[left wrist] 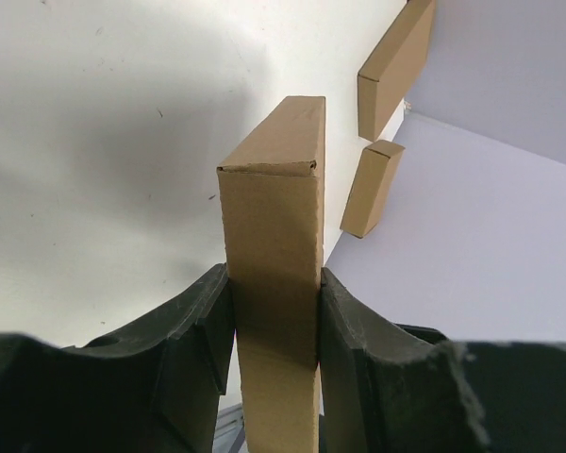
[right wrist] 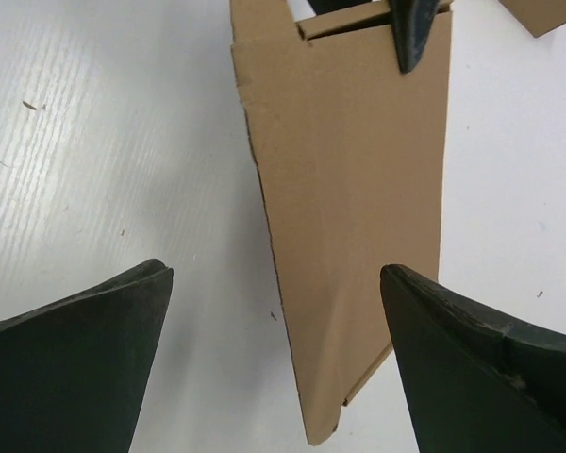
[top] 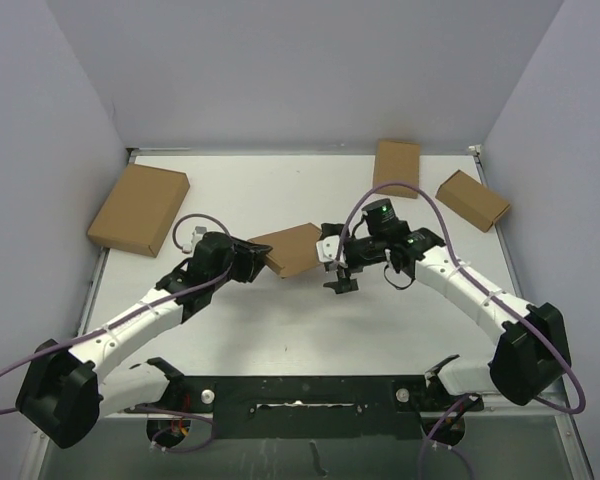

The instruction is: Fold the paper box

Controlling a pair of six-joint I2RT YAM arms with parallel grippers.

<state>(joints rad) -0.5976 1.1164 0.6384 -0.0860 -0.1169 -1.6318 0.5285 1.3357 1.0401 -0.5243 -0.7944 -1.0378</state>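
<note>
The paper box [top: 292,250], a flat brown cardboard box, is held up above the middle of the table between my two arms. My left gripper [top: 255,258] is shut on the box's left end. In the left wrist view both fingers press its broad faces, with the box [left wrist: 274,208] running away from my left gripper [left wrist: 275,321]. My right gripper [top: 332,264] stands open at the box's right end. In the right wrist view, the box [right wrist: 358,179] reaches down between the wide-apart fingers of my right gripper [right wrist: 275,274] and touches neither. A left fingertip [right wrist: 415,33] shows on its far end.
A larger cardboard box [top: 140,208] lies at the back left. Two smaller cardboard boxes [top: 396,167] [top: 472,199] lie at the back right, also seen in the left wrist view as a far box [left wrist: 396,66] and a nearer box [left wrist: 371,189]. Grey walls enclose the table on three sides.
</note>
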